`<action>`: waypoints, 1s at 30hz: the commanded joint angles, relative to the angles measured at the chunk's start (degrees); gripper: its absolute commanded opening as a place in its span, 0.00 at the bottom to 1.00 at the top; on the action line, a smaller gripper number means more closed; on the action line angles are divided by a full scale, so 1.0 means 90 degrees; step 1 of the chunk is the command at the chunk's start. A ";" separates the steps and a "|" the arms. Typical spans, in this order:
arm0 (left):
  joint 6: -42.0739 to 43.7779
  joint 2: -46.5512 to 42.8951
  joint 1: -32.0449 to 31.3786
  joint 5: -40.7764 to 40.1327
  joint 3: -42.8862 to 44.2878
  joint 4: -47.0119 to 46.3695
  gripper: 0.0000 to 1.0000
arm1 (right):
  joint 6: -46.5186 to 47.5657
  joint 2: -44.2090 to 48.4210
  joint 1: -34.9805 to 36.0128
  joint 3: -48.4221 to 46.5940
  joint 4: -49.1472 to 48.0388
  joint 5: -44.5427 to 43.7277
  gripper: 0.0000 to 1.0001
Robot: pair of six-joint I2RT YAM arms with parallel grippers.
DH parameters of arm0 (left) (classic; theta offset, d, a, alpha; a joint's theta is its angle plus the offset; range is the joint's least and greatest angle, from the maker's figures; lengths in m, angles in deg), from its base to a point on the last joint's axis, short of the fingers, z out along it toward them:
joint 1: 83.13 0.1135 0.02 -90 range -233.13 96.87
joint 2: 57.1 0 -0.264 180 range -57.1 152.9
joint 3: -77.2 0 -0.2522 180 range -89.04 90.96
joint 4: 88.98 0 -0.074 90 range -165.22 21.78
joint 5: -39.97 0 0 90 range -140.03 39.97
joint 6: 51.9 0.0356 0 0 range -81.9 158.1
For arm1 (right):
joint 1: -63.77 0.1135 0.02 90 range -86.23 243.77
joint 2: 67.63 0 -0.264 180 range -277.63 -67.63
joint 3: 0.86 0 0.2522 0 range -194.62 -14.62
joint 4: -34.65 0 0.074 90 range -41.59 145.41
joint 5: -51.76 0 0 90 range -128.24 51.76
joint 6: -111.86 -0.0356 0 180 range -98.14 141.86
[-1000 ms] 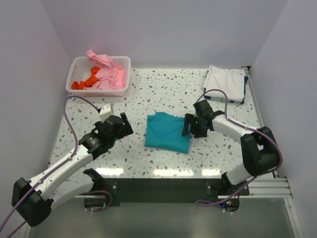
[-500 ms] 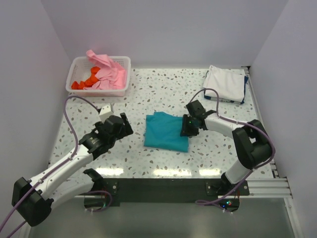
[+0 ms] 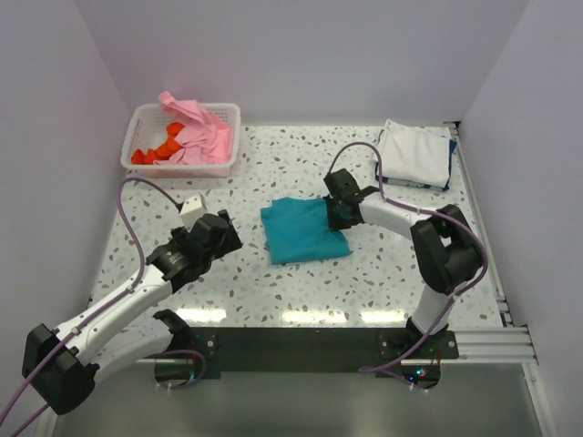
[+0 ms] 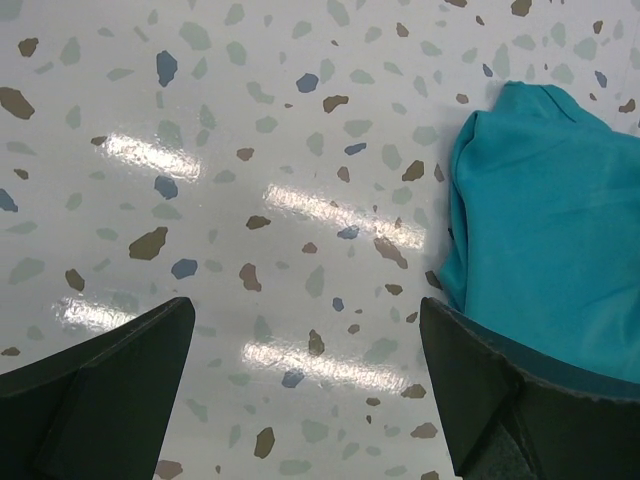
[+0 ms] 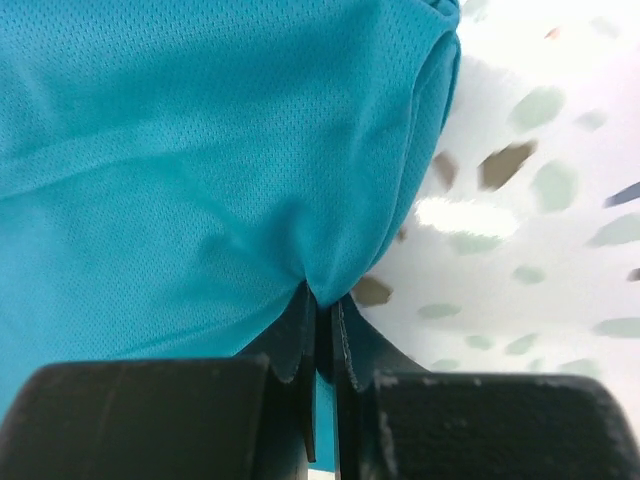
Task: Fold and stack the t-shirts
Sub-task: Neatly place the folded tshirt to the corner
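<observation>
Right claw [image 3: 335, 215] is being shown pinched fully shut on a small tuck of the teal t-shirt [image 3: 301, 233], at the shirt's right-hand edge. Left claw [image 3: 219, 235] is being held wide open over bare table [image 3: 301, 168], nothing in it, just left of the shirt.

The teal t-shirt is being shown folded into a rough rectangle at mid-table. Its cloth is being judged light, soft and floppy, a fine mesh knit. It is likely to sag and fall open if lifted by one point. Hold is best being taken at an edge or corner, through all layers.

How many layers are being caught cannot be told: the tuck is being hidden by the fingers in the wrist view and covered by the claw from above. At the far right corner a white t-shirt [image 3: 414, 147] is being seen folded, with a dark edge under it too thin to identify. A pink t-shirt [image 3: 199, 129] and orange-red t-shirt [image 3: 157, 150] are being seen heaped in the basket [image 3: 182, 169]; what lies beneath them cannot be made out.
</observation>
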 commanded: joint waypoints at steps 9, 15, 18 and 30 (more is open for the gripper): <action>-0.0444 -0.0234 0.0048 -0.0571 0.0201 0.0518 1.00 | 0.2242 -0.0700 -0.0010 -0.2212 0.0797 -0.3191 0.00; -0.0551 -0.0205 0.0048 -0.0708 0.0309 0.0694 1.00 | 0.3238 -0.1354 -0.0127 -0.3159 0.0817 -0.4540 0.00; -0.0619 -0.0156 0.0048 -0.0796 0.0397 0.0831 1.00 | 0.3541 -0.1637 -0.0283 -0.3667 0.0779 -0.4806 0.00; -0.0893 -0.0019 0.0048 -0.0991 0.0621 0.1163 1.00 | 0.5036 -0.2253 -0.0888 -0.5026 0.0232 -0.5744 0.00</action>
